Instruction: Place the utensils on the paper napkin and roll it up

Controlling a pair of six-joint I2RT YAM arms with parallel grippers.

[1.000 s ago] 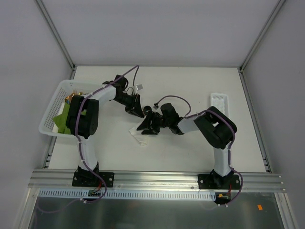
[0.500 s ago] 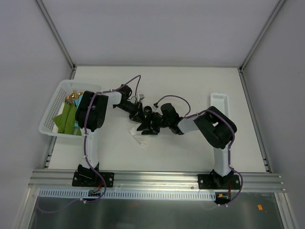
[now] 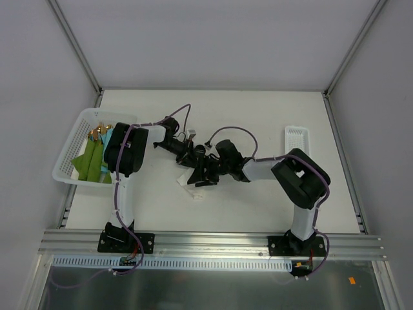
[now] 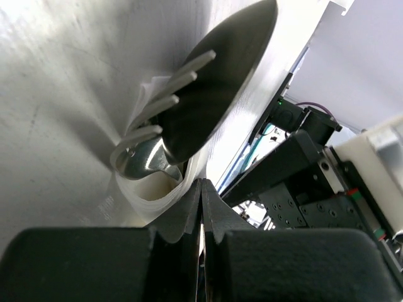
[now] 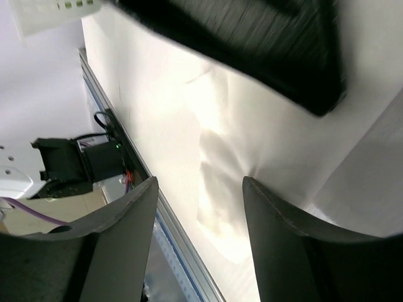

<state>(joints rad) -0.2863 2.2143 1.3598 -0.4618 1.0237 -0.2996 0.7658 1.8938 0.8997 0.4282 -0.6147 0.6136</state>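
Seen from the left wrist, a black spoon point(image 4: 220, 82) and a fork point(image 4: 165, 104) lie together, their handles inside a curl of the white paper napkin point(image 4: 141, 198). My left gripper point(image 4: 203, 184) is shut, fingertips pressed together at the curl's edge, the fold resting against one finger. I cannot tell whether paper is pinched. From above, the left gripper point(image 3: 193, 158) and right gripper point(image 3: 201, 175) meet over the napkin point(image 3: 191, 186), and the round head of the spoon shows between them. My right gripper point(image 5: 200, 182) hangs open just above crumpled napkin point(image 5: 214, 211).
A white basket point(image 3: 68, 155) at the left holds green cloths point(image 3: 90, 161) and gold-coloured cutlery point(image 3: 98, 131). A small white tray point(image 3: 296, 139) sits at the right. A metal rail point(image 3: 213, 240) runs along the near edge, and white walls enclose the table.
My left gripper has swung right and down to the napkin and shut. The right gripper has shifted slightly towards the near edge, still open.
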